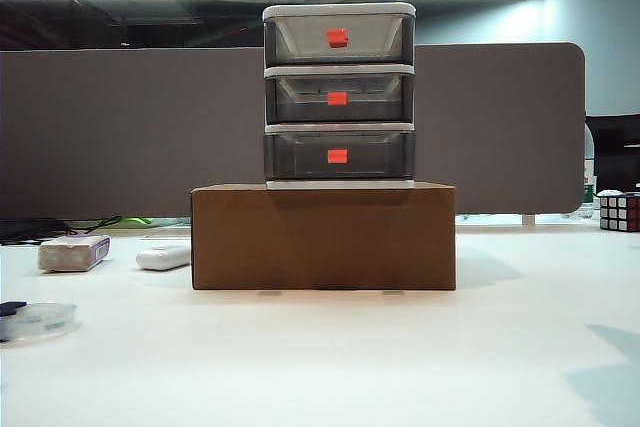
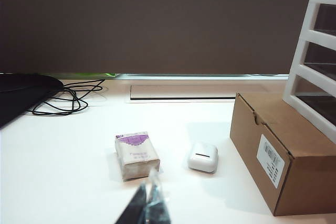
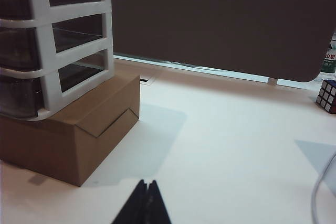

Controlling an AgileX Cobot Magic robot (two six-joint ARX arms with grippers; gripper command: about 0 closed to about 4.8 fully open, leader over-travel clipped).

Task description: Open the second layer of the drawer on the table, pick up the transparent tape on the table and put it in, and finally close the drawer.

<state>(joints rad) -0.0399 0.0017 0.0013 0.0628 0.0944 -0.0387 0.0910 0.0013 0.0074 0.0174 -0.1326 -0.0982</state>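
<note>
Transparent tape [image 1: 37, 319] lies flat near the tabletop's [image 1: 330, 367] front left corner, its left side cut off by the exterior view's edge, a dark blue bit at that edge. One drawer [image 1: 339, 94] cabinet with three smoky tiers stands on a brown cardboard box [image 1: 323, 237] at the tabletop's middle toward the back; all three tiers sit flush, the second layer [image 1: 339, 97] shut, and their contents are hard to make out through the grey plastic. Left of the box lie one whitish block with purple label [image 2: 135, 155] and one white oblong device [image 2: 203, 157], between the tape and the cabinet. A Rubik's cube [image 1: 619, 211] sits at the back right edge, partly cut off. Black cables [image 2: 68, 98] coil at the back left. Neither arm shows in the exterior view. The left end effector [image 2: 147, 208] hovers above the front left tabletop, fingers pressed together and empty; the right end effector [image 3: 143, 205] hangs over the front right, likewise closed on nothing.
</note>
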